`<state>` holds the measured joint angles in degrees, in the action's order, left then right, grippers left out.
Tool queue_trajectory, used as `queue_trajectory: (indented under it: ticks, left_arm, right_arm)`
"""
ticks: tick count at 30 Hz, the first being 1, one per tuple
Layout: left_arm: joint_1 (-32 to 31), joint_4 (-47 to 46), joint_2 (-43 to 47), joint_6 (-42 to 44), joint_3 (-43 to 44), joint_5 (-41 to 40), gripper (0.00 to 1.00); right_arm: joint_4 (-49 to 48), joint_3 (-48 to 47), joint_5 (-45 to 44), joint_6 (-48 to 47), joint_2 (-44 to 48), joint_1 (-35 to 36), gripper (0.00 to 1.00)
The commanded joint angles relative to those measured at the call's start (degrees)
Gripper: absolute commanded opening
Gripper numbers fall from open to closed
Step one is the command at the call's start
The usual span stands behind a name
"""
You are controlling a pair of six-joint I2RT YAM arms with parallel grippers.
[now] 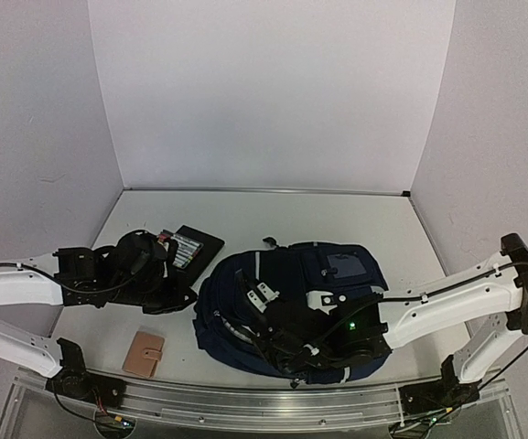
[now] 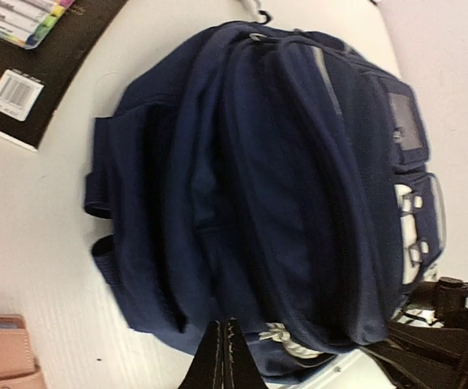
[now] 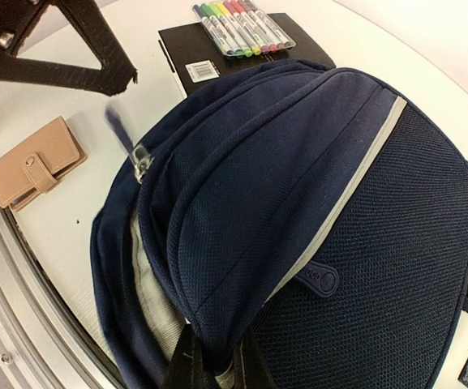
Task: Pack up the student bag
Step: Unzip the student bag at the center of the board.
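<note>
Top external has the student bag [image 1: 291,265] lying flat by the near edge of the table [image 1: 273,210], right of centre. Next, the clear marker pack [image 1: 195,247] just off its far-left side, and the tan wallet [image 1: 144,354] near the near-left corner. Now the right gripper [image 3: 213,369] is pinching navy bag fabric, while the left gripper [image 2: 221,356], pressed together on nothing, hovers at the bag's left
</note>
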<state>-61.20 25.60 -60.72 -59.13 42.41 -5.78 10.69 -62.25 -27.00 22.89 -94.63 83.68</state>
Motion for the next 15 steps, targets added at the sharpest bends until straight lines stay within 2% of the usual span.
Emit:
queue_trajectory:
  ticks: [1, 6, 8, 11, 13, 15]
  left_arm:
    - [3.8, 6.2, -3.5, 7.3, 3.0, -3.6, 0.0]
    - [4.8, 1.1, -5.1, 12.6, 3.5, 0.0, 0.0]
    - [4.8, -1.9, -4.4, 15.1, 2.0, 4.0, 0.04]
    - [4.8, -11.5, -2.6, 17.0, -2.4, 15.1, 0.26]
    - [4.8, -15.1, -2.2, 17.0, -4.8, 19.0, 0.42]
    - [4.8, -16.1, -2.6, 17.2, -5.9, 20.9, 0.52]
  right_arm:
    - [6.9, 2.5, -2.8, 3.2, 3.7, 0.2, 0.0]
    - [6.7, 3.2, -1.7, 4.2, 4.5, 0.3, 0.0]
    - [6.5, 3.3, -0.9, 4.7, 4.8, 0.2, 0.0]
    - [6.2, 3.6, -0.5, 5.4, 5.1, 0.3, 0.0]
    - [5.9, 3.9, -0.3, 5.8, 5.3, 0.3, 0.0]
    - [5.7, 3.9, -0.4, 6.0, 5.5, 0.3, 0.0]
